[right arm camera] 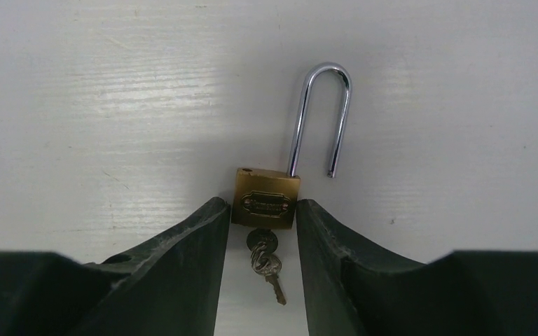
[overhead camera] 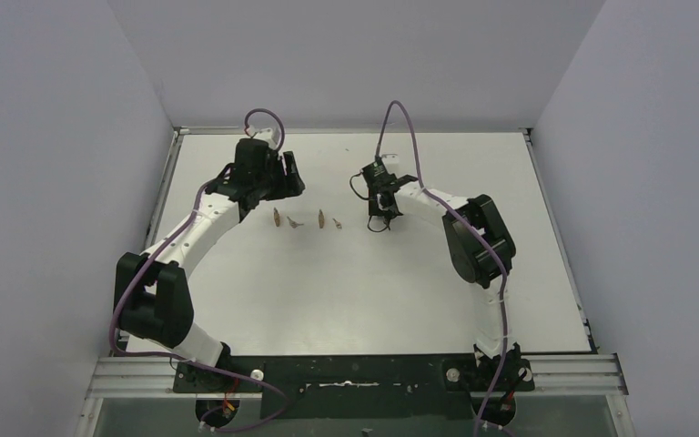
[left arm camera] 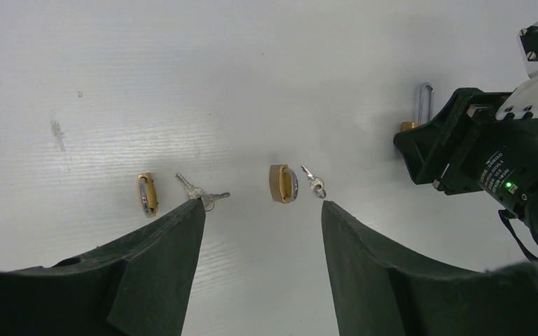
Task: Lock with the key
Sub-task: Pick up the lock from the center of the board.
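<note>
– Right wrist view: what is seen between the fingers?

– A brass padlock [right arm camera: 266, 199] is seen lying flat on the white table [right arm camera: 77, 105]. Its shackle [right arm camera: 320, 115] is raised and open, with one end free of the body. The right gripper [right arm camera: 263, 210] is partly closed, and its two fingers are set against the left and right sides of the brass body.

– Where is the key found?

– The key [right arm camera: 261, 243] is seen at the near end of the padlock, its head touching the brass. A spare key [right arm camera: 274, 283] is hung from it, between the fingers.

– How is the left gripper held?

– The left gripper [left arm camera: 263, 210] is held wide apart above the table, and nothing is gripped by it.

– What else is laid out?

– A row is laid across the far half of the table, between the two grippers. A small lock [left arm camera: 147, 194] is placed at the left, with a pair of keys [left arm camera: 199, 192] just beside it. A second small lock [left arm camera: 283, 183] and a single key [left arm camera: 314, 182] come next. The padlock is found at the right end of that row.
</note>
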